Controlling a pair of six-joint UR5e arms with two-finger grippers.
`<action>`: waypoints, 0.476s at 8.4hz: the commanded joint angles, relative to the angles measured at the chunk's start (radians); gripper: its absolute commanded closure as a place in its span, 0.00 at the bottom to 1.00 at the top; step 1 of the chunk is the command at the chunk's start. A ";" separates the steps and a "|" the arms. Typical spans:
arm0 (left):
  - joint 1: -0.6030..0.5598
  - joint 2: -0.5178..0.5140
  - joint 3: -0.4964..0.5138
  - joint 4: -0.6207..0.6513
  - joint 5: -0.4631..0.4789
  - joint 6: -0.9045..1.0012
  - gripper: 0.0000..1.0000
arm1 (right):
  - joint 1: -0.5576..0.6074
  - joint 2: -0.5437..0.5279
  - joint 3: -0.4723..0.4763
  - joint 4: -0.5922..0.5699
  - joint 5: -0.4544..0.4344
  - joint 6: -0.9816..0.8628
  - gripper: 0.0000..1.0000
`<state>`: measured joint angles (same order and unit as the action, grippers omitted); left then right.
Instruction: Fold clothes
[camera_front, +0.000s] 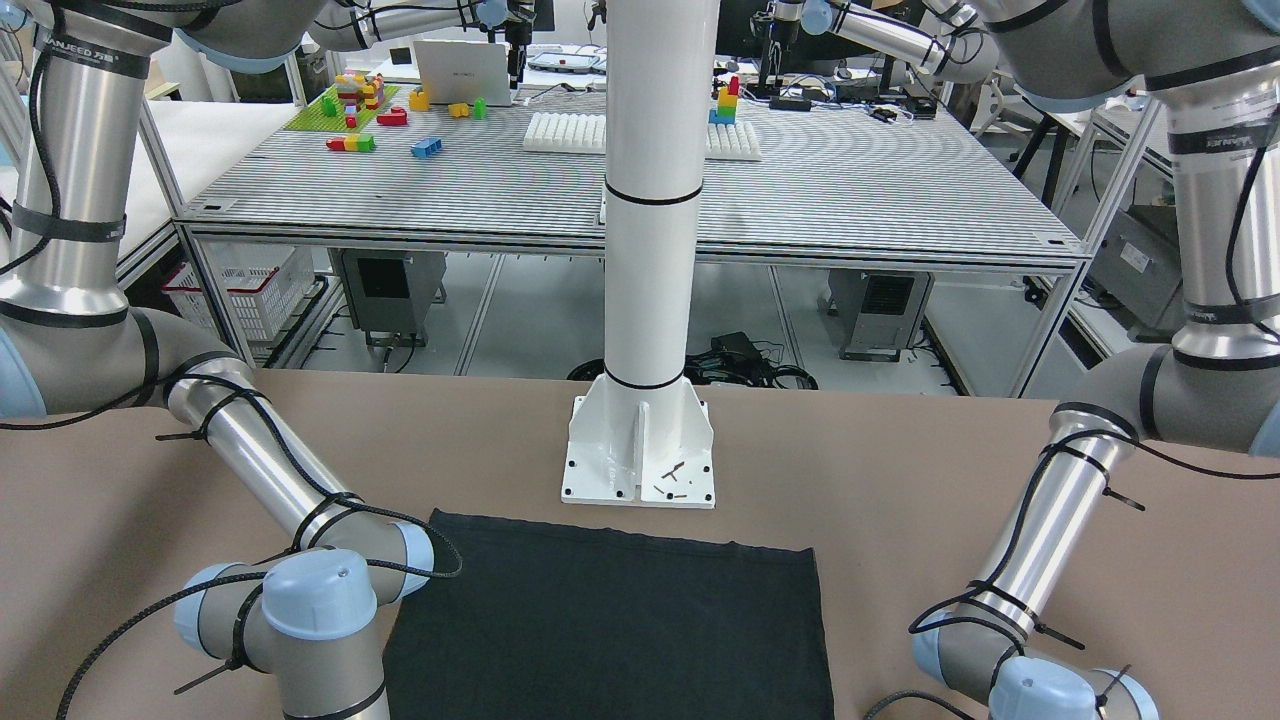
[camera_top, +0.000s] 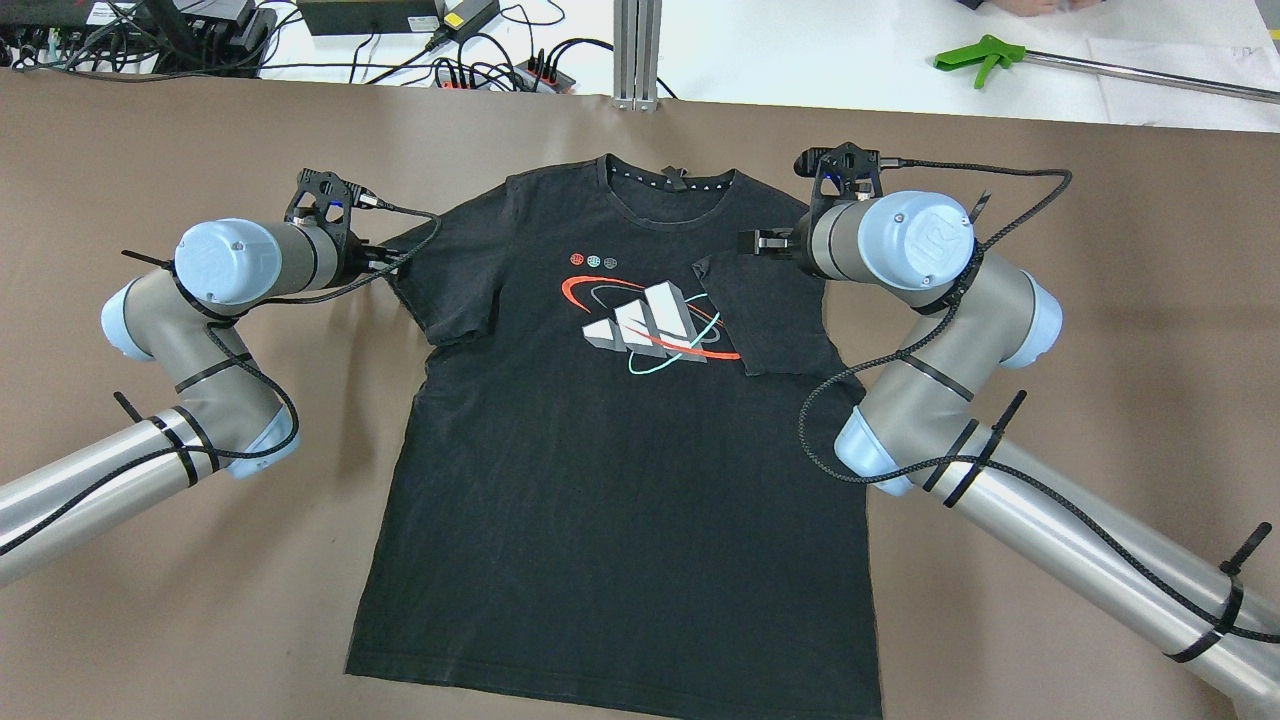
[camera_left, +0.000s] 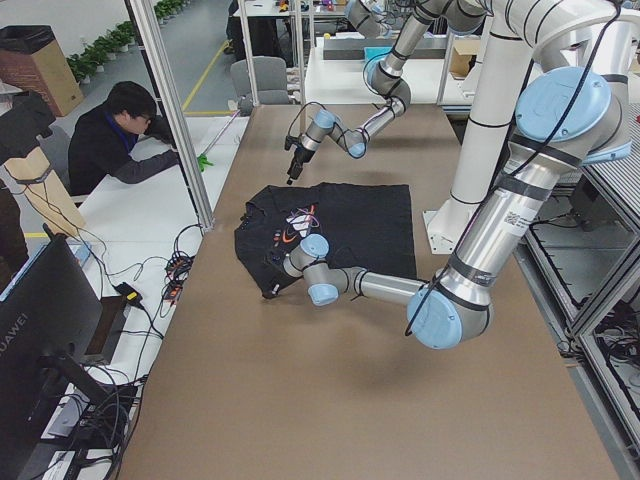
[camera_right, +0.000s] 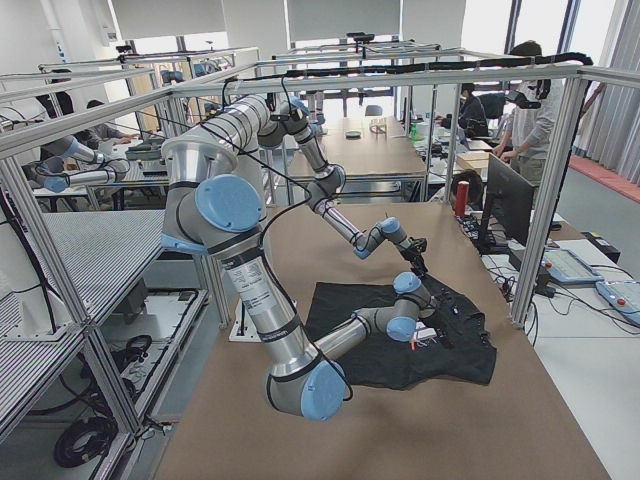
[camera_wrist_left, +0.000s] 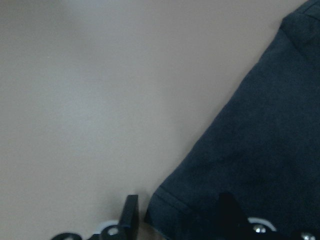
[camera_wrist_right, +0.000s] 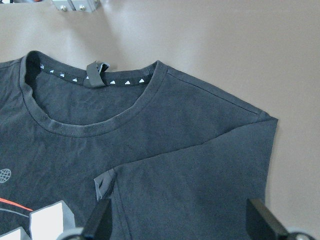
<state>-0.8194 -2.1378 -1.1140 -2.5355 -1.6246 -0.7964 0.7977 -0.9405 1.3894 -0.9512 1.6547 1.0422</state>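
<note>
Shirt (camera_top: 600, 480) is lying flat on the table (camera_top: 200, 600), right sleeve (camera_top: 765, 320) folded in. The right gripper (camera_wrist_right: 180, 205) and the left gripper (camera_wrist_left: 178, 200) are hovering, jaws apart, the left at the left sleeve (camera_top: 445, 290) hem. Pinching too little cloth, you are risking a slip.

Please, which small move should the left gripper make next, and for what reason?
Probably close the left gripper on the hem of the left sleeve. Its jaws stand open around that hem, and the sleeve lies spread flat. The right sleeve is already folded onto the T-shirt, with the right gripper open over it.
</note>
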 joint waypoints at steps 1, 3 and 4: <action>0.000 -0.004 -0.001 -0.003 0.000 -0.018 0.63 | 0.000 0.000 0.000 -0.001 -0.001 0.001 0.06; 0.000 -0.005 -0.012 -0.005 0.000 -0.024 1.00 | 0.000 0.000 0.000 0.000 -0.001 0.001 0.06; 0.000 -0.008 -0.017 0.003 -0.006 -0.026 1.00 | 0.000 0.000 -0.001 -0.001 -0.001 -0.001 0.06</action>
<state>-0.8191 -2.1419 -1.1214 -2.5386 -1.6247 -0.8168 0.7977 -0.9403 1.3892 -0.9520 1.6536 1.0430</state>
